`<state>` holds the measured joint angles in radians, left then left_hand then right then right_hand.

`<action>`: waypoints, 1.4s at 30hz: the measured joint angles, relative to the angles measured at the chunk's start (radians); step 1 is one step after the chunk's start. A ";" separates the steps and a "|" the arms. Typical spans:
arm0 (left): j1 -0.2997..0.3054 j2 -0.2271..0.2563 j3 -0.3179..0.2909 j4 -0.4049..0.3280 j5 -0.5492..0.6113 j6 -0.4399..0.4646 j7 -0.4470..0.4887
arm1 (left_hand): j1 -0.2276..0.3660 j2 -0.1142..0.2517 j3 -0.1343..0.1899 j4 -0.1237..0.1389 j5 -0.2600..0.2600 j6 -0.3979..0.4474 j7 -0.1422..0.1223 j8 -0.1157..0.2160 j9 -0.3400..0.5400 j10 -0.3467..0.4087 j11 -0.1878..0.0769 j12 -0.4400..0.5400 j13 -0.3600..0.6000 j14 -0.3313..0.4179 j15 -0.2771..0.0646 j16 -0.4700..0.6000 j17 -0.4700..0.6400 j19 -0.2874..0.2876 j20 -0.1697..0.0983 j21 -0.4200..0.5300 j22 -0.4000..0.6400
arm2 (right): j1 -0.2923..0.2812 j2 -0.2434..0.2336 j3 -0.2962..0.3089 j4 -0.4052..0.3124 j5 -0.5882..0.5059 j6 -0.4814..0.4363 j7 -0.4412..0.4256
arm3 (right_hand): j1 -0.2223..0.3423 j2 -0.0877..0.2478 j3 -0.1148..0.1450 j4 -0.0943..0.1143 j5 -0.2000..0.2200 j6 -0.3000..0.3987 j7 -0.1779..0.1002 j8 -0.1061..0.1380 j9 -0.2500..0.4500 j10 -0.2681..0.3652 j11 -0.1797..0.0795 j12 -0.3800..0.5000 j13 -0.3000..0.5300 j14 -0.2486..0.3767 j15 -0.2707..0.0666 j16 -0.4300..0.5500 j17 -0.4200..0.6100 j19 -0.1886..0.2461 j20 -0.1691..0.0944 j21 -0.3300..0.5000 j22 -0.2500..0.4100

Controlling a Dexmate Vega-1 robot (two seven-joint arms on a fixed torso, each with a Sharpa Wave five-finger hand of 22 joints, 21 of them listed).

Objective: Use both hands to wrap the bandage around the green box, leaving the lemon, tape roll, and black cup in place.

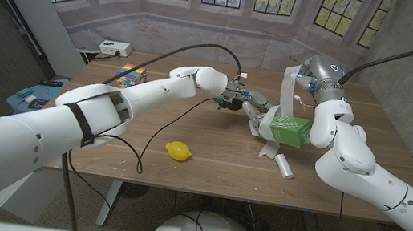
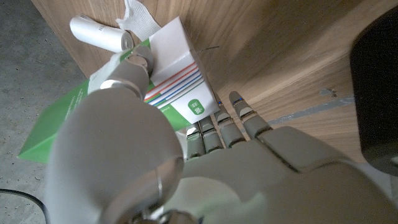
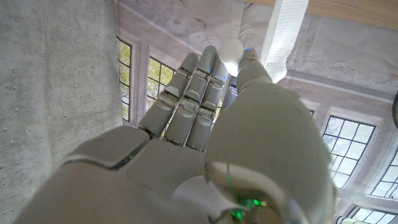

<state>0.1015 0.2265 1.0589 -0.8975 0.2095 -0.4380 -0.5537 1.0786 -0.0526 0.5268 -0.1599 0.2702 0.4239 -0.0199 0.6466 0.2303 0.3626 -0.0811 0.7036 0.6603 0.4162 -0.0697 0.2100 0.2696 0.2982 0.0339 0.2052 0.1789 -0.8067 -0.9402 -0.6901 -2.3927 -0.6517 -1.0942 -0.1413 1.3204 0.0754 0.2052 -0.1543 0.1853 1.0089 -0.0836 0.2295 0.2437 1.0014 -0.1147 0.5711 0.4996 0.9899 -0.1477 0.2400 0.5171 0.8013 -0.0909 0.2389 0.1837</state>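
Table point(image 1: 208, 164) mid-right: left hand point(image 1: 242, 103) grips green box point(image 1: 289, 130); right hand point(image 1: 302, 79) pinches bandage point(image 1: 287, 86) taut above

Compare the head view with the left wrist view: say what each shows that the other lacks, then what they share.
Head view alone: the lemon on the table and the right hand holding the bandage strip up above the green box. Left wrist view alone: coloured stripes on the box's white end. Shared: the box, the left hand against it, and the white roll.
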 measured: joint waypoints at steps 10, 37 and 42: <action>-0.004 -0.005 0.001 0.009 0.004 -0.005 0.013 | 0.000 0.000 0.000 0.000 0.000 0.000 0.000 0.000 0.000 0.000 0.000 0.004 0.000 0.000 0.000 0.000 0.000 0.000 0.000 0.000 0.000 | -0.014 -0.001 -0.003 -0.043 -0.023 -0.029 0.013 | 0.000 0.000 0.000 0.000 -0.001 0.000 0.000 0.000 0.000 0.000 0.000 0.000 0.000 0.000 0.000 -0.004 0.000 0.000 0.000 0.000 0.000; 0.002 0.001 0.000 -0.011 0.016 0.011 0.044 | 0.000 0.000 0.000 0.000 0.000 0.003 0.003 0.000 0.000 0.006 0.006 0.008 -0.006 0.000 0.000 0.000 -0.003 0.000 0.000 0.000 0.000 | -0.037 0.003 -0.061 -0.168 -0.086 -0.114 0.042 | 0.000 0.000 0.000 0.000 -0.002 0.000 0.000 0.000 0.000 0.000 0.000 0.000 0.005 0.000 0.000 -0.004 0.009 0.000 0.000 0.000 0.000; 0.006 0.005 0.000 -0.019 0.022 0.015 0.051 | 0.000 0.000 0.000 0.000 0.000 0.003 0.003 0.000 0.000 0.006 0.006 0.008 -0.006 0.000 0.000 0.000 -0.002 0.000 0.000 0.000 0.000 | -0.037 0.003 -0.079 -0.191 -0.099 -0.138 0.050 | 0.000 0.000 0.000 0.000 -0.005 0.000 0.000 0.000 0.000 0.000 0.000 0.000 0.006 0.000 0.000 -0.004 0.009 0.000 0.000 0.000 0.000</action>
<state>0.1071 0.2312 1.0594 -0.9167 0.2318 -0.4232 -0.5025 1.0787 -0.0526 0.5268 -0.1599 0.2698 0.4273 -0.0165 0.6466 0.2303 0.3685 -0.0752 0.7115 0.6545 0.4162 -0.0697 0.2100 0.2674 0.2982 0.0340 0.2052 0.1789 -0.8435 -0.9368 -0.7694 -2.5841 -0.7505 -1.2322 -0.0917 1.3204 0.0754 0.2051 -0.1542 0.1805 1.0088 -0.0835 0.2294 0.2436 1.0014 -0.1147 0.5710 0.5051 0.9899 -0.1476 0.2355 0.5263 0.8013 -0.0909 0.2389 0.1837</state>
